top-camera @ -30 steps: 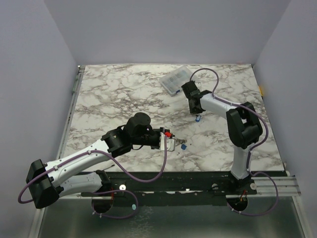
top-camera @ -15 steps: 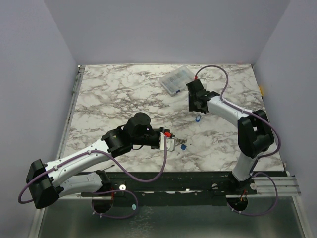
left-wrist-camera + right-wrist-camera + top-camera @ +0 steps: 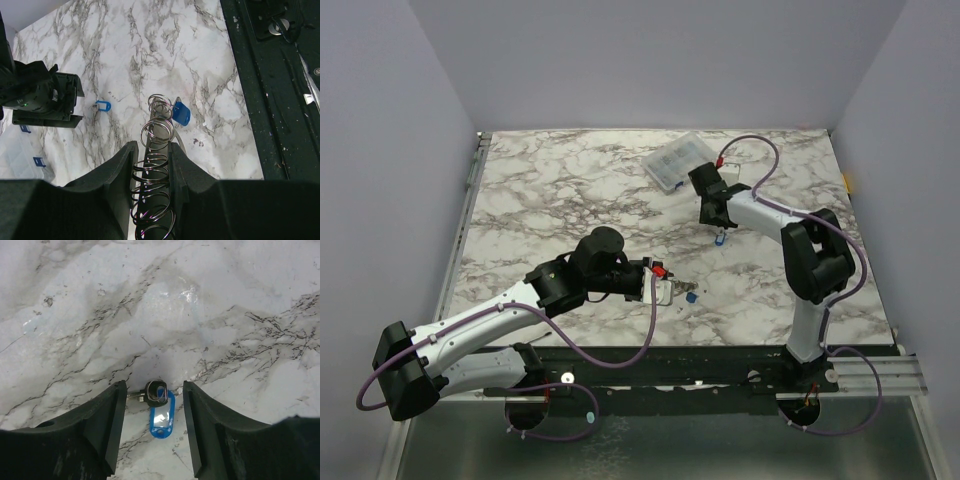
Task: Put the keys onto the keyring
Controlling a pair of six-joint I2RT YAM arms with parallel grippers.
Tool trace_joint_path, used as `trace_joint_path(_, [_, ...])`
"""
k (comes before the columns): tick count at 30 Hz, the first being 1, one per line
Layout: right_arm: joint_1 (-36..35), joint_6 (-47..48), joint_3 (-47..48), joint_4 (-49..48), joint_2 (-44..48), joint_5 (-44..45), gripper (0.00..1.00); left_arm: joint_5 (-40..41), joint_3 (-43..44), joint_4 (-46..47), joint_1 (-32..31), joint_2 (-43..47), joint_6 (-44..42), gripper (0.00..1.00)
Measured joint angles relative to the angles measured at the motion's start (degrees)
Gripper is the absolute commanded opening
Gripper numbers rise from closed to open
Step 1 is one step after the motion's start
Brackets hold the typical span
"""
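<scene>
- Left gripper [image 3: 152,150]: jaws narrow, clamped on the keyring [image 3: 157,134]. The keyring shows as a string of silvery wire loops. It runs lengthwise between the two pads and projects past the fingertips.
- Blue key A [image 3: 181,113]: hangs in the air from the keyring just past the left fingertips, on the right side of the outermost loop. In the left wrist view it touches or overlaps that loop.
- Right gripper [image 3: 153,386]: jaws wide, nothing held, fingers pointing down at the table.
- Blue key B [image 3: 161,416]: lies flat on the table in the gap between the right jaws. It has a blue tag with a pale window, joined to a small ring and a dark head at the fingertip end. There is a clear gap to each finger.
- Clear compartment box [image 3: 675,160]: on the table beyond the right gripper, near it but not touching.
- In the left wrist view the right gripper sits ahead of the left jaws and off to the left, well apart from them.
</scene>
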State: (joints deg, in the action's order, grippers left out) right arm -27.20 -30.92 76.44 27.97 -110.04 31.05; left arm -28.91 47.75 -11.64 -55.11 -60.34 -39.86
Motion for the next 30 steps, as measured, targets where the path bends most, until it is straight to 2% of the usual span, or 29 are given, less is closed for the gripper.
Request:
trace_joint_path(7, [0.0,-1.9,-0.8,0.0,-1.6,1.8,0.52,0.0,0.0,0.3,0.0,0.0,0.0,0.0])
trace_joint_path(12, [0.0,-2.1,-1.6,0.0,-1.7,1.8,0.42,0.0,-0.3,0.6,0.0,0.0,0.2,0.0])
trace_joint_path(21, [0.0,-2.1,-3.5,-1.4,-1.7,3.2,0.37,0.0,-0.4,0.9,0.0,0.0,0.2,0.0])
trace_joint_path(24, [0.2,-2.1,-3.7,-2.0,-1.7,3.4,0.38,0.0,-0.4,0.9,0.0,0.0,0.2,0.0])
trace_joint_path(27, [0.4,-2.0,-4.0,-2.6,-1.6,4.0,0.44,0.0,-0.4,0.9,0.0,0.0,0.2,0.0])
trace_joint_path(30, [0.5,-1.8,-4.4,-2.7,-1.3,4.8,0.46,0.0,-0.4,1.0,0.0,0.0,0.2,0.0])
